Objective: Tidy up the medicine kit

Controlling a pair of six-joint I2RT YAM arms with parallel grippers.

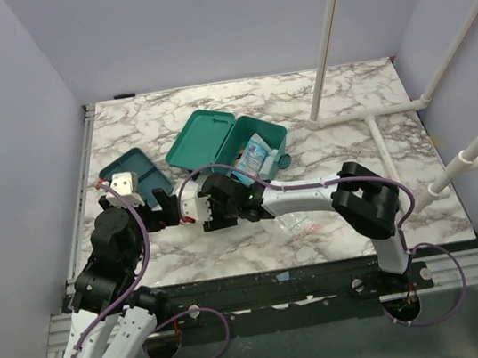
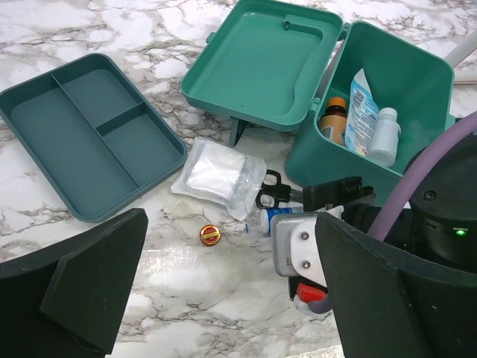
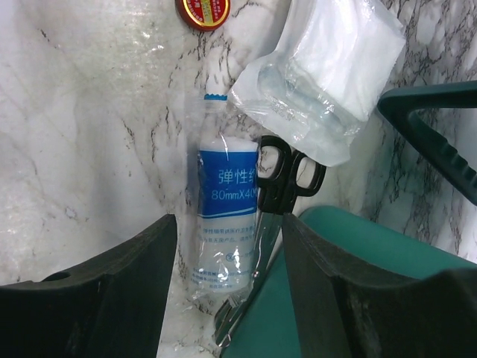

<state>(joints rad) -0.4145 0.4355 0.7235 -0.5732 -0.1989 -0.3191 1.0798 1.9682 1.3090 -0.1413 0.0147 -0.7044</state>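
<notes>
The medicine kit [image 1: 263,150] lies open at mid-table, its lid [image 2: 261,60] folded back to the left. Inside the medicine kit [image 2: 406,74] are a brown bottle [image 2: 335,119], a blue-white pouch [image 2: 361,104] and a white bottle [image 2: 384,134]. In front of it lie a wrapped blue-and-white bandage roll [image 3: 226,216], black-handled scissors [image 3: 282,186], a gauze packet [image 3: 328,74] and a small red-gold tin [image 2: 209,235]. My right gripper [image 3: 227,298] is open, its jaws on either side of the roll and the scissors' blades, with gaps showing. My left gripper [image 2: 231,298] stands wide open above bare marble, just left of the right one.
A shallow dark-teal compartment tray [image 2: 82,134] sits left of the kit. White pipes [image 1: 364,115] lie and rise at the back right. My two grippers [image 1: 191,209] are close together near the table's front left.
</notes>
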